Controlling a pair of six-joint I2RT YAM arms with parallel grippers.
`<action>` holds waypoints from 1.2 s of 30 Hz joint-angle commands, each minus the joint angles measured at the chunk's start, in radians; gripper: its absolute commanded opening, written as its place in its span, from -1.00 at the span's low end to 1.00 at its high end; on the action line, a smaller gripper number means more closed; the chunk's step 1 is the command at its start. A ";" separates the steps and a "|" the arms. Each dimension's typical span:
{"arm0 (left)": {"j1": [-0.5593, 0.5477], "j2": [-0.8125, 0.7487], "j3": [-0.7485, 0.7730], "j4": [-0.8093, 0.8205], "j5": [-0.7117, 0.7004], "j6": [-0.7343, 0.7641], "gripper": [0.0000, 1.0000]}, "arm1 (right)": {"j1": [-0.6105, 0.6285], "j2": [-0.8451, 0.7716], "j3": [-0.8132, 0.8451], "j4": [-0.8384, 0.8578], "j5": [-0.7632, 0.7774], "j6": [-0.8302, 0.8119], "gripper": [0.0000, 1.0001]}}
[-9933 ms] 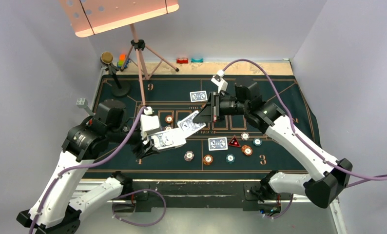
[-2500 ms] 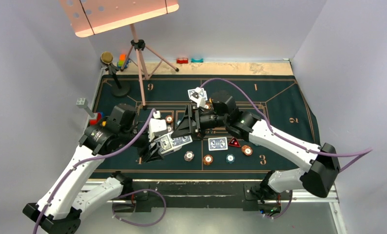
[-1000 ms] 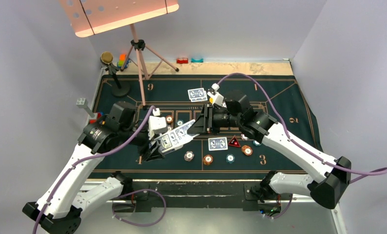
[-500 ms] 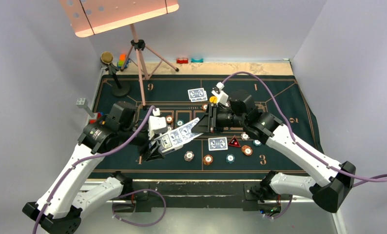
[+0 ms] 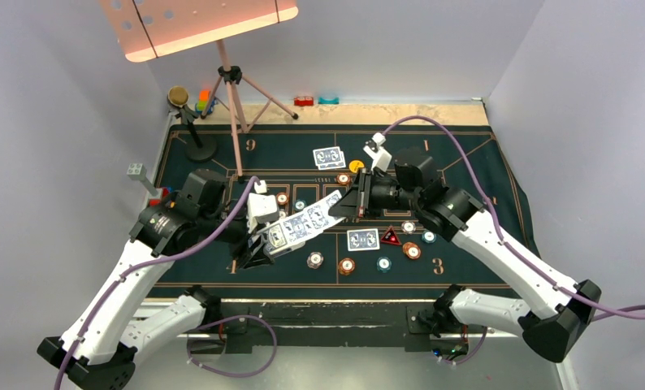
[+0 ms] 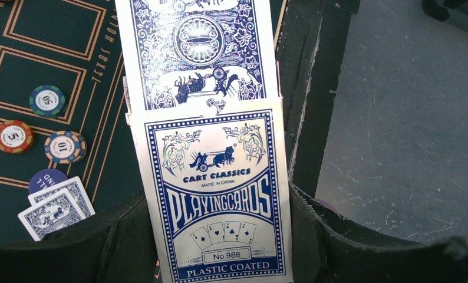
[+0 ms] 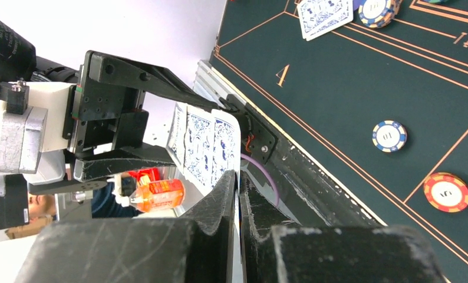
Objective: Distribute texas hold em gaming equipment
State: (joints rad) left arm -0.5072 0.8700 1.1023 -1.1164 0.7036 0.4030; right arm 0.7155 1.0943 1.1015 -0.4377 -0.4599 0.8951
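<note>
Blue-patterned rectangular cards (image 5: pixel 303 223) bridge pinching left fingers (image 6: pixel 102 250) and right fingers (image 7: pixel 215 209).

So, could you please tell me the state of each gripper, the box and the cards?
left gripper, shut on card box.
card box, held in the air, open at the top.
drawn card, partly out of the box, back showing.
right gripper, shut on drawn card.
far cards, face down on the mat, overlapping.
near cards, face down.
cards under left arm, face down, overlapping.
</note>
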 commanded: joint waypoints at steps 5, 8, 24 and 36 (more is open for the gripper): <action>0.000 -0.018 0.038 0.021 0.028 -0.002 -1.00 | -0.091 -0.088 0.043 -0.059 -0.007 -0.030 -0.95; 0.000 -0.019 0.038 0.023 0.031 -0.005 -1.00 | -0.113 -0.103 0.009 -0.019 -0.060 -0.006 -0.97; 0.000 -0.013 0.040 -0.005 0.019 0.013 -1.00 | -0.256 -0.042 -0.325 0.138 -0.089 -0.049 -1.00; -0.001 -0.012 0.054 -0.017 0.025 0.021 -1.00 | -0.256 0.181 -0.434 0.109 0.231 -0.185 -0.99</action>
State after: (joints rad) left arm -0.5064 0.8600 1.1072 -1.1461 0.7029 0.4110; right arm 0.4625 1.2819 0.6697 -0.3290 -0.3737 0.7647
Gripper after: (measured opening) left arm 0.712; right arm 0.007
